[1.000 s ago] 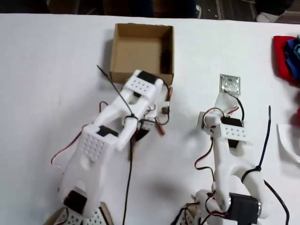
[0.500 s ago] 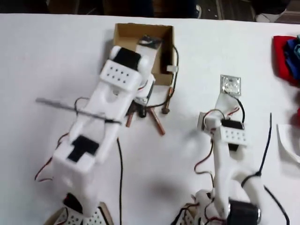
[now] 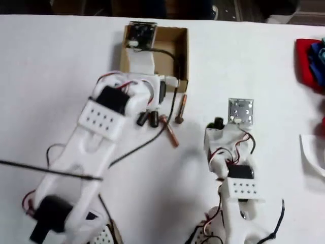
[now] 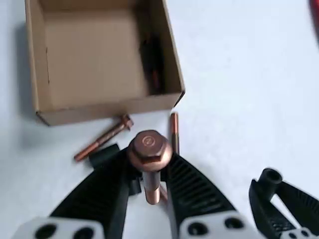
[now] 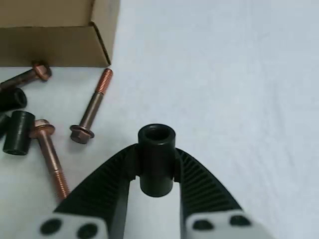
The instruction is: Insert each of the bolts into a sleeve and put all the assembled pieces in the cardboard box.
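The copper flange bolt (image 4: 148,148) was clamped in the left gripper (image 4: 148,172), near the cardboard box (image 4: 104,105). The black sleeve (image 5: 156,149) stood upright, pinched by the right gripper (image 5: 156,167). This looked like the mating step: next, the bolt's tip needed aligning with the sleeve's bore. Loose bolts (image 5: 92,112) lay beside the box.

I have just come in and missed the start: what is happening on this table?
The left gripper is shut on a copper-coloured hex-head bolt, and the right gripper is shut on a black cylindrical sleeve, held upright. They are not yet joined. More bolts and black sleeves lie loose on the white table beside the open brown cardboard box.
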### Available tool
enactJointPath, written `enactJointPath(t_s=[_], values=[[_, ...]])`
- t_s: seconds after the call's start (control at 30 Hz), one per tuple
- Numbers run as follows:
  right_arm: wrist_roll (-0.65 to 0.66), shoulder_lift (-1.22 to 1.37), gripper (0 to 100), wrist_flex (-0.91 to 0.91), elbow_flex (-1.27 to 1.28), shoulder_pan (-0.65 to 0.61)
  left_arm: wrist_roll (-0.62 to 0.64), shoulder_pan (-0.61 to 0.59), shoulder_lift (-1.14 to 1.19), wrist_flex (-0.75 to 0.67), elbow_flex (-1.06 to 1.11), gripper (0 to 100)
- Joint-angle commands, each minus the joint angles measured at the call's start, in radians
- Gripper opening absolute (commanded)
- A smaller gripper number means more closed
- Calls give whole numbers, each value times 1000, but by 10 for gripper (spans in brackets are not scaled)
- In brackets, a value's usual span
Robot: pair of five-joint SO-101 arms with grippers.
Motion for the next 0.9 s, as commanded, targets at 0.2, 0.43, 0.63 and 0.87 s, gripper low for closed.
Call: enactJointPath(t_s=[0.2,0.43,0.63,0.87], values=[[-2,-77,23,-237,14,-217,6,84,-290,-514,249,27],[0,-76,23,-552,86,-271,6,153,-298,-543,252,27],[0,-76,23,-610,86,-271,6,152,-298,-537,254,27],[0,-77,23,-610,83,-271,6,149,-298,-535,312,27]])
